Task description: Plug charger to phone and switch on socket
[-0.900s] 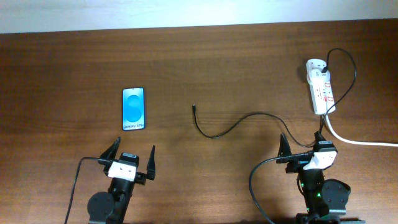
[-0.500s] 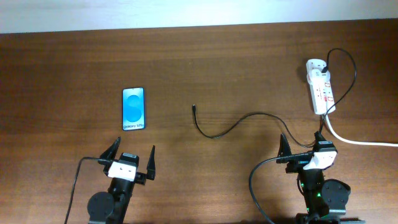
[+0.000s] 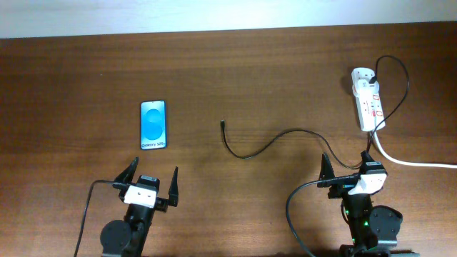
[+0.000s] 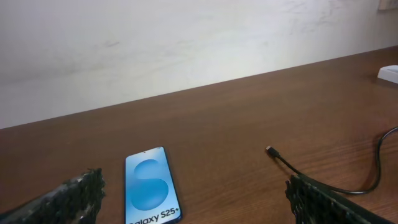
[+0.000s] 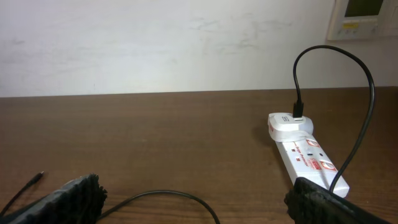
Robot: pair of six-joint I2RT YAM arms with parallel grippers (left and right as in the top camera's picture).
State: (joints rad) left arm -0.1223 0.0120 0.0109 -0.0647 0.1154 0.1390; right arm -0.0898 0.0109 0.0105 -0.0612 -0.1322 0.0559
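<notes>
Phone: laid flat left of centre, nearest the left jaws.
Charger: tip left loose mid-frame, well apart from phone.
Socket: upper right, nearest the right jaws.
Jaws: both pairs spread, nothing grasped.

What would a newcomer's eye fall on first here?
The phone, with its bright blue screen, lies alone on the left half of the dark table. To its right the charger snakes loose across the wood, its tip unplugged, back to the white socket at the far right.

Brown wooden table (glossy), white wall behind.
</notes>
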